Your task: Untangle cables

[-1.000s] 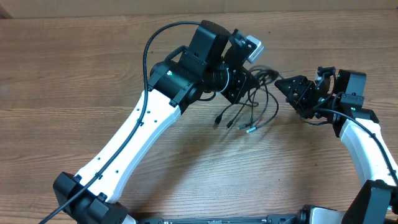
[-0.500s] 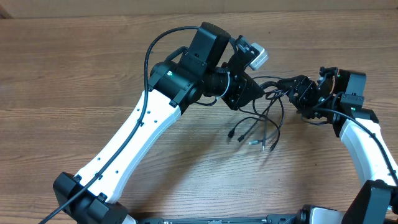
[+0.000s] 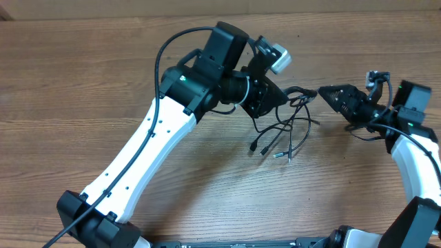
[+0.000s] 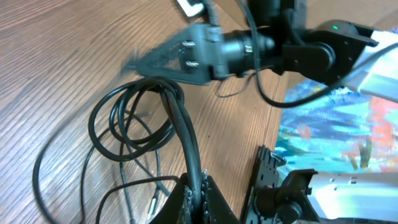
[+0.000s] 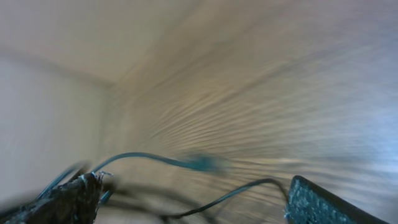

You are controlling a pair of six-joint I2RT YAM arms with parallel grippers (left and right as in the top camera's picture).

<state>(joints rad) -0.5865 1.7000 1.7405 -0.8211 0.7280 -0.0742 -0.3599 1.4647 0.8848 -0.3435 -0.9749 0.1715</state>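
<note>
while the cables (image 3: 284, 129) are clamped as a bundle in the left gripper (image 4: 195, 194), their loops are fanned out toward the right arm, and the plugs are dangling above the table (image 3: 76, 76). the right gripper (image 3: 331, 91), jaws spread and nothing grasped, is pointed leftward at the loops, just beside them; thin strands are seen crossing its gap.

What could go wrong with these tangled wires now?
1. The left gripper pinches several cables together, so pulling might tighten their loop instead of freeing it.
2. The right gripper stands open with strands between its fingers; it could close on more than one.
3. The loose plugs might catch in the loop.
</note>
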